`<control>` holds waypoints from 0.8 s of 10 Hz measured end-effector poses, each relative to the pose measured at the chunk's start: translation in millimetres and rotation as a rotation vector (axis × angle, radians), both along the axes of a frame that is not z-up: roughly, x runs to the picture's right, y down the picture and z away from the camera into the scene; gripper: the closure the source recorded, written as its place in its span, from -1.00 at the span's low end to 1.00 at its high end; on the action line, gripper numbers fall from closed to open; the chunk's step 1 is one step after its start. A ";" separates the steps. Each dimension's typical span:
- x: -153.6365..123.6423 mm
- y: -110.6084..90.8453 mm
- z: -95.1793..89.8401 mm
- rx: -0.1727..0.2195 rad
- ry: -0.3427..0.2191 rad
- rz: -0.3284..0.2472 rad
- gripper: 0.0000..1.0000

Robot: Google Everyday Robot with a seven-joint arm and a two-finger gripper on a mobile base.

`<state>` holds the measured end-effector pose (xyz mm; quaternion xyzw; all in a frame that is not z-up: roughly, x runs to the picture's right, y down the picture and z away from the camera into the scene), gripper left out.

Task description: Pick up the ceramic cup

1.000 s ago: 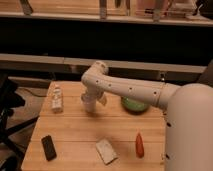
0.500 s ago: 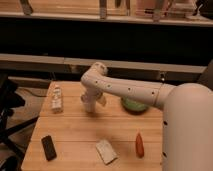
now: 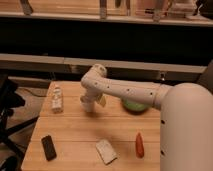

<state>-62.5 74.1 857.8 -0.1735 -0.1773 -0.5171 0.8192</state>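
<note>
The white ceramic cup (image 3: 87, 105) is seen against the wooden table (image 3: 75, 131), left of centre. My white arm reaches in from the right, and its wrist bends down over the cup. My gripper (image 3: 91, 100) is right at the cup's top and hides its rim and inside. I cannot tell whether the cup's base touches the table.
A green bowl (image 3: 134, 106) sits behind the arm to the right. A small white bottle (image 3: 57, 98) stands at the left. A black flat object (image 3: 48, 147), a pale packet (image 3: 106, 151) and a red-orange item (image 3: 139, 145) lie near the front. A dark chair (image 3: 7, 115) is off the table's left.
The wrist and gripper have sunk slightly, down and a little left, onto the cup. Nothing else on the table has moved.
</note>
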 end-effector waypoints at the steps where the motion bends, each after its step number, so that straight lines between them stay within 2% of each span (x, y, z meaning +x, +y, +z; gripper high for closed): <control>1: 0.5 0.6 1.3 -0.002 0.000 -0.001 -0.60; 8: 1.1 6.2 10.3 -0.011 -0.004 -0.016 -0.60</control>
